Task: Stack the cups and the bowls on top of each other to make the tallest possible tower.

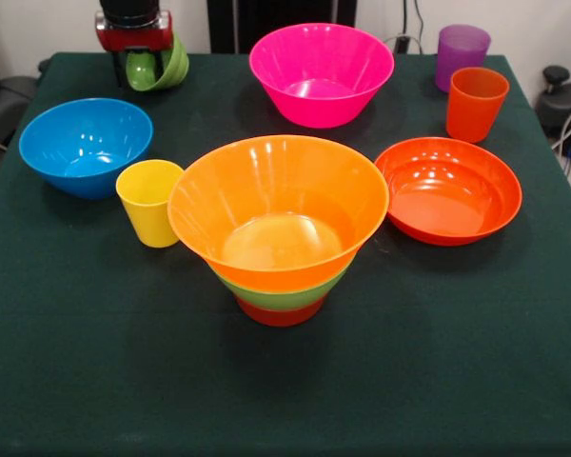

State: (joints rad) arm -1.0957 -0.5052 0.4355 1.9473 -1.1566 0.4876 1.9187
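From the front, I see my hand (150, 65) at the counter's (76, 362) far left corner, open at the small green bowl (162, 67) — tipped on its side, on the cloth. The tower (279, 228) stands mid-counter: red-orange base, green bowl, big orange bowl on top, empty. A yellow cup (149, 202) sits just beside it, by the empty blue bowl (86, 146). Pink bowl (321, 73), shallow orange bowl (447, 189), orange cup (475, 103) and purple cup (461, 55) stand apart — all upright.

Dark green tabletop (95, 381), on it a blue bowl (86, 146), yellow cup (149, 202), pink bowl (322, 73), purple cup (461, 55), orange cup (475, 103), shallow orange bowl (448, 189), central bowl stack (279, 224) resting on its small red-orange bowl (280, 313)
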